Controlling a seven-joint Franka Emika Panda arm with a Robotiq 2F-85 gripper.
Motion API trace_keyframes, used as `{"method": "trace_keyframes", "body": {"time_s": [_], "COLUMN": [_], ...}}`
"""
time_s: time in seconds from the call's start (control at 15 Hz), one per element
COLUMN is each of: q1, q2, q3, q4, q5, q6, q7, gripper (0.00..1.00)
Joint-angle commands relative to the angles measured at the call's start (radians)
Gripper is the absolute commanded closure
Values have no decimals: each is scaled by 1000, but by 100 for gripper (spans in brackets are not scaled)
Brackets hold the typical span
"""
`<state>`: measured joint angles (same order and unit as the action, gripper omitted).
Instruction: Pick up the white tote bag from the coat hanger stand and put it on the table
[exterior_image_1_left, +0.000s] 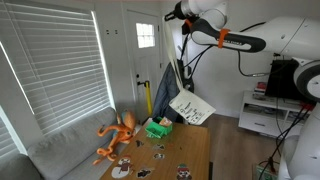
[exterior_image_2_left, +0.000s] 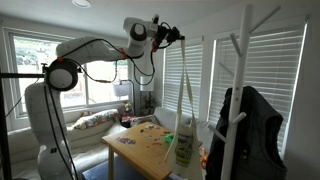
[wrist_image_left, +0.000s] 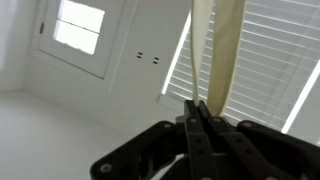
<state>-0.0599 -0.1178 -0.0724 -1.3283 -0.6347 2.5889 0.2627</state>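
Observation:
My gripper (exterior_image_1_left: 181, 14) (exterior_image_2_left: 166, 33) is high up, shut on the long pale straps (wrist_image_left: 224, 50) of the white tote bag. In the wrist view the straps run out from between the closed fingers (wrist_image_left: 200, 106). The bag (exterior_image_1_left: 190, 108) (exterior_image_2_left: 185, 140) hangs free below the gripper, tilted, with its green-yellow print showing. It is off the coat hanger stand (exterior_image_2_left: 240, 70), which stands apart from it. The bag hangs over the far end of the brown table (exterior_image_1_left: 185, 160) (exterior_image_2_left: 150, 155); I cannot tell whether it touches the top.
A dark blue-grey jacket (exterior_image_2_left: 255, 130) (exterior_image_1_left: 166, 88) hangs on the stand. On the table lie a bright green object (exterior_image_1_left: 158, 127) and several small items. Window blinds, a couch (exterior_image_1_left: 60, 150) and a low white cabinet (exterior_image_1_left: 262, 112) surround the table.

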Motion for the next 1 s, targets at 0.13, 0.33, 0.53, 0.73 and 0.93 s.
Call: {"method": "trace_keyframes", "body": {"time_s": [0.13,0.33,0.53,0.73,0.93], "q1": [142,174,183,190,212], "q2": [52,103,72,92,91], "q3": [58,105,96,95,115], "q4": [112,202,135,157,119], "q5": [312,536,537,566,615], "q6": [-10,-52,-28,-31,-69], "q7": [-197,-312,-310,-329,-362], "gripper": [99,99,96,96,99]}}
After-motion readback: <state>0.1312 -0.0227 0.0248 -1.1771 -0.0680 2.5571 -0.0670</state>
